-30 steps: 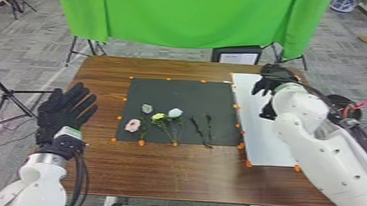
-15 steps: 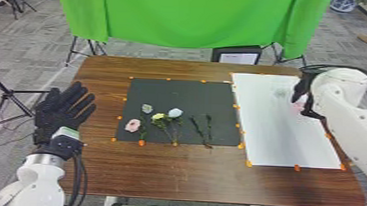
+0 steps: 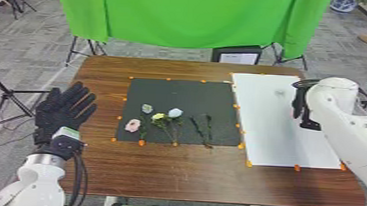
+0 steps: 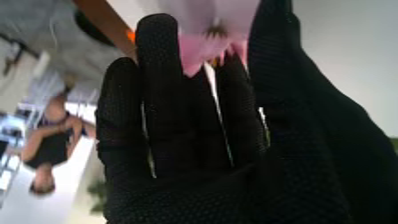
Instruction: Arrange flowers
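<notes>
Beside the white sheet's right part (image 3: 283, 140) is my right hand (image 3: 302, 103) in the head view. In the right wrist view, my right hand (image 4: 187, 125) is half open, closing on a pink flower (image 4: 202, 50) whose petals show past the fingertips. A small pale item (image 3: 281, 92) lies on the sheet's far part. On the dark mat (image 3: 180, 93) are a pink flower (image 3: 133, 125), a yellow one (image 3: 159, 116), a pale blue-white one (image 3: 175, 112), a small pale green one (image 3: 147, 108) and dark green stems (image 3: 197, 127). My left hand (image 3: 62, 110) is open, fingers straight.
Orange markers (image 3: 249, 164) edge the mat and sheet on the brown table (image 3: 177, 176). A green cloth (image 3: 192, 21) hangs behind, with a black box (image 3: 236, 55) near its foot. A tripod (image 3: 11, 96) stands left of the table.
My right hand has moved right and toward the near side from over the sheet's far part, uncovering the small pale item. The left hand has stayed still.
</notes>
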{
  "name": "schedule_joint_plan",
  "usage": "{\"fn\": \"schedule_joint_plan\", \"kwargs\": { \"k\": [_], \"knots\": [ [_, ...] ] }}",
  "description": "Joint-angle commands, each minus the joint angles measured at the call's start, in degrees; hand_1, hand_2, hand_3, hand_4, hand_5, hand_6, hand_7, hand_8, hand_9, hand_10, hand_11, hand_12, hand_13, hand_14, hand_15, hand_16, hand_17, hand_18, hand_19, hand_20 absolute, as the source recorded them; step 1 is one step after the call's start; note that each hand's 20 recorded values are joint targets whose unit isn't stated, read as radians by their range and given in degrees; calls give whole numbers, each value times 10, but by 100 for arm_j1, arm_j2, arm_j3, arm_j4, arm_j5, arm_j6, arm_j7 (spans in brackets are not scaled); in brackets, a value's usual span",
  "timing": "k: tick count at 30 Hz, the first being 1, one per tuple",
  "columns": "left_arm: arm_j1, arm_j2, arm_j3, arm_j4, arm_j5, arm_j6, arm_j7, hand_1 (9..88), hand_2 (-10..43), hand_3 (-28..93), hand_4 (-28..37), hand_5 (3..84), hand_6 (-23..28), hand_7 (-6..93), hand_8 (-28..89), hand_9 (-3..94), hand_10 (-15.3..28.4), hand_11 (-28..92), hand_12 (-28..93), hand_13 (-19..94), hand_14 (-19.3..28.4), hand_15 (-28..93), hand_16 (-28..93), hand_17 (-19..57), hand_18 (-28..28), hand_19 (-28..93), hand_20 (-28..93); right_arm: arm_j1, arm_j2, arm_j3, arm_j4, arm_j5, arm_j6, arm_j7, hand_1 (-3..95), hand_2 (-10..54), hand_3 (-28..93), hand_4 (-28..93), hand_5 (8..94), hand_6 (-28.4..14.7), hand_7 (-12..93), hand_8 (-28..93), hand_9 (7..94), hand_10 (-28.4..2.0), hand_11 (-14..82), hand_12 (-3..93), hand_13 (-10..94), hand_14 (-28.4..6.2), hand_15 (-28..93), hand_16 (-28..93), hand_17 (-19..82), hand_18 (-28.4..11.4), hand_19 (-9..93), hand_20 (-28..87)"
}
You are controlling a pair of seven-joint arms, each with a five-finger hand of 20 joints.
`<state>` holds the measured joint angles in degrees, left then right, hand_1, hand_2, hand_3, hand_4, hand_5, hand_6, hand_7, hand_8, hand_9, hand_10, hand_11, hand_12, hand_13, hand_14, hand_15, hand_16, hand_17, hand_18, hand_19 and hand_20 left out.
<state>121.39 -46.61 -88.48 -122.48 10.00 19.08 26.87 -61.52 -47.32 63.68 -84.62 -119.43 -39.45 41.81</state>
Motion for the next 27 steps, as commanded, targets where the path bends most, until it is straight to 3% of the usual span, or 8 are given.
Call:
{"fn": "schedule_joint_plan", "kwargs": {
  "k": [1,4,6,10,17,19,22,27],
  "knots": [
    [16,-36,3,-10,-2,-61,-39,251,140,734,-283,479,106,118,-72,397,158,195,122,268,169,368,-61,-65,162,372,105,-610,184,-3,6,-691,697,-761,604,-95,629,-283,597,19,206,-145,638,-88,126,135,664,-63,330,364,311,-215,747,355],
    [19,-43,4,-4,9,-72,-46,251,140,734,-283,480,107,118,-72,396,157,195,123,268,169,367,-62,-65,162,372,105,-785,237,30,-29,-763,1114,-888,643,-95,609,-283,649,27,235,-100,714,-82,122,206,713,-37,285,417,351,-190,750,358],
    [31,-51,0,-9,-1,-74,-39,251,140,734,-283,480,106,118,-72,396,158,195,123,268,169,367,-62,-65,162,372,105,-879,281,23,-93,-828,1481,-964,653,-95,605,-283,690,25,283,-38,797,-71,80,324,739,-32,286,436,367,-184,752,359],
    [29,-41,-3,-13,-5,-74,-18,250,140,735,-283,480,106,118,-72,397,158,196,123,268,169,367,-62,-65,162,372,105,-1004,378,13,-327,-1045,2157,-1132,660,-95,618,-283,749,27,335,0,867,-65,93,410,777,-39,298,468,390,-182,760,367],
    [103,-59,-39,-37,-8,-52,-13,250,140,735,-283,479,107,116,-72,396,159,196,123,268,169,367,-62,-64,161,371,105,-1167,421,75,-1464,-1788,2762,-1635,652,-95,638,-283,764,27,339,12,880,-67,93,432,785,-43,301,483,394,-187,764,377],
    [89,-111,-70,-16,46,-75,-116,251,140,735,-283,479,107,116,-72,396,158,196,123,268,169,367,-61,-65,162,371,105,-1085,324,-46,-1729,-1886,2912,-1739,649,-95,645,-283,766,27,336,10,882,-68,92,434,785,-44,302,485,393,-188,764,379],
    [59,-125,-53,5,71,-166,-174,250,140,734,-283,477,106,116,-72,391,160,193,122,263,169,362,-63,-65,161,369,104,-905,-68,-299,-1929,-2180,3026,-1681,645,-95,654,-283,764,26,337,17,880,-70,91,435,785,-44,303,486,392,-191,766,382],
    [-57,-118,69,25,91,-139,-183,250,140,733,-283,472,105,114,-71,386,159,191,123,261,169,360,-60,-65,161,369,104,-647,-709,-842,-1960,-2184,3187,-1691,639,-95,663,-283,762,24,330,16,876,-68,91,433,778,-45,309,485,383,-198,771,389]
  ]
}}
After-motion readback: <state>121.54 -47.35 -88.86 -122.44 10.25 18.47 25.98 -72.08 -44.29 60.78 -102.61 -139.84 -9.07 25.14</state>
